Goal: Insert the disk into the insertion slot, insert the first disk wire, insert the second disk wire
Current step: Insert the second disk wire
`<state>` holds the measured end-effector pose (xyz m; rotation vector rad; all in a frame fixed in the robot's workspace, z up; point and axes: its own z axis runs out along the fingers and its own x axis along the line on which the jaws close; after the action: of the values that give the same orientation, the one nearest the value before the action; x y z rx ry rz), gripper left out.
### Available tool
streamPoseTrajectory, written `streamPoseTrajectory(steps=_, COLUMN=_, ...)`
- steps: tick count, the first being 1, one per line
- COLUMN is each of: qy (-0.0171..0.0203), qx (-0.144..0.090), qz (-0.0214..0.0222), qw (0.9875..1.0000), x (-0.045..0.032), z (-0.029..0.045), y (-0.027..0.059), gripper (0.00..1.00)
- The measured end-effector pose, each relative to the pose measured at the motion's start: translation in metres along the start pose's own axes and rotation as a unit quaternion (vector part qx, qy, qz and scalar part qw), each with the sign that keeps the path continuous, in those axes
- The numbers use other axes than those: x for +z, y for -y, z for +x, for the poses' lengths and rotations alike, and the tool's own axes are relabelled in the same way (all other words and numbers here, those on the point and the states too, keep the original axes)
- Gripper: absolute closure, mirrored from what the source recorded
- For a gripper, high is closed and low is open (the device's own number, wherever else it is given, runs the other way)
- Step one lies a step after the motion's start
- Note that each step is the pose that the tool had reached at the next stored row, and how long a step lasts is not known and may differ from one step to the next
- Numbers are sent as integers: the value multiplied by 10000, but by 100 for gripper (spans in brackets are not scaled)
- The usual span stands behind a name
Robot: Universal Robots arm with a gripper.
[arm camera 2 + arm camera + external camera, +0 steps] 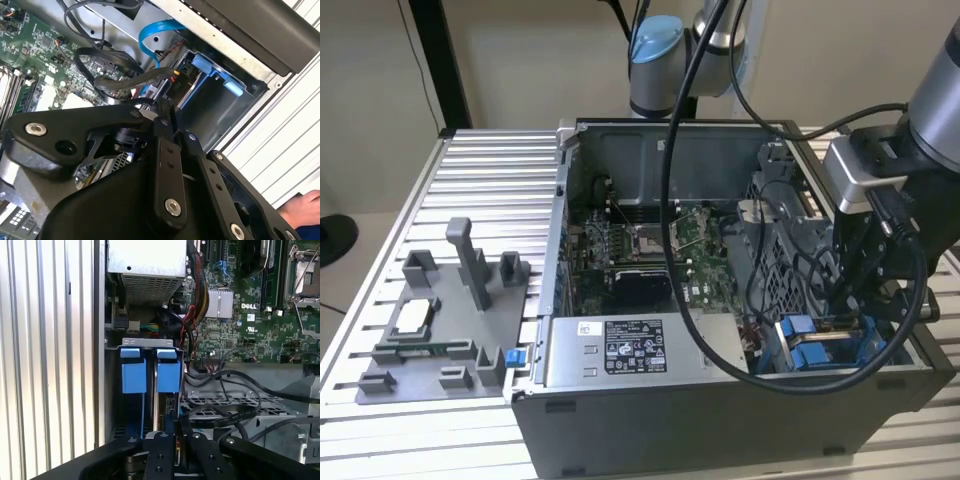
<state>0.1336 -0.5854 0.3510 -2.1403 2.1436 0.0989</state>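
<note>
The disk sits on edge in the insertion slot (148,342) at the case's front corner, with the blue tab of its carrier (168,376) facing out. In the exterior view the blue carriers (798,330) lie just below my gripper (844,312). My gripper (177,429) hangs right behind the disk, fingers pressed together on the black connector (174,81) of a disk wire (127,82) at the disk's rear. A blue data wire (149,35) curves down beside it. In the second wrist view my gripper (167,107) has its tips at that connector.
The grey labelled power-supply box (620,350) fills the case's front. The motherboard (650,245) lies behind it. Loose black cables (222,412) cross the perforated cage. A grey fixture (440,330) with parts rests on the ribbed table. A person's hand (300,212) is beside the case.
</note>
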Motion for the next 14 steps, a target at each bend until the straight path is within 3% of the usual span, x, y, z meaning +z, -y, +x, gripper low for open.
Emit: streamPoseTrajectory(steps=14, qy=0, qx=-2, qz=16, qw=10000, x=36, z=4, y=-2, gripper=100)
